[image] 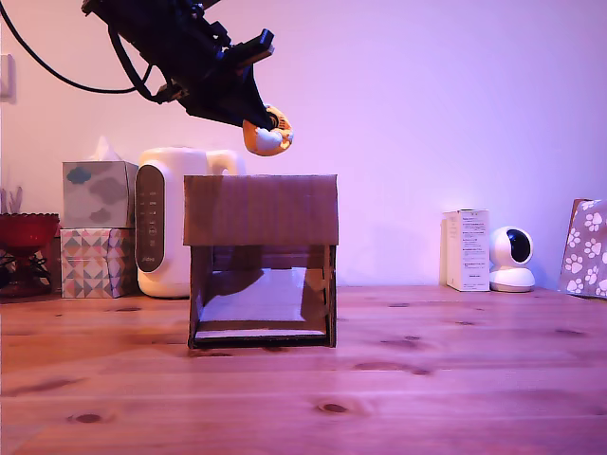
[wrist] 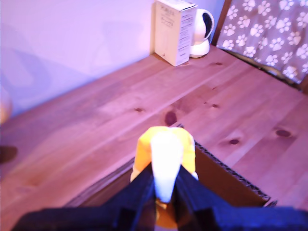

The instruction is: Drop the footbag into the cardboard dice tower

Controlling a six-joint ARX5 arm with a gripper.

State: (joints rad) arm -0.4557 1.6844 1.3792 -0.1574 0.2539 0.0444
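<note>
While clamped on the footbag (image: 266, 135), gripper (image: 263, 128) hangs in upper left of centre in the exterior view, angled down toward that view's right. Jaws pinched on the ball from both sides, squashing it; white panel bulges between the dark fingers (wrist: 139, 192) in the wrist view. Bag held clear above the tower (image: 261, 210), near its top edge, not touching. Probably positioned so release falls straight into the open top; wrist view shows the cardboard rim (wrist: 231, 171) directly under the bag, which fits that. Whether bag is centred over the opening front-to-back: hard to call from these angles. Lower front opening with pale ramp faces the exterior camera, presumably so the bag rolls out forward onto the table (image: 427, 379).

Readable text: little. White box (wrist: 174, 31) near the round white camera (image: 512, 258) carries printed lines, too small to read. Dark panel on the white appliance (image: 166, 223) has markings, illegible.
</note>
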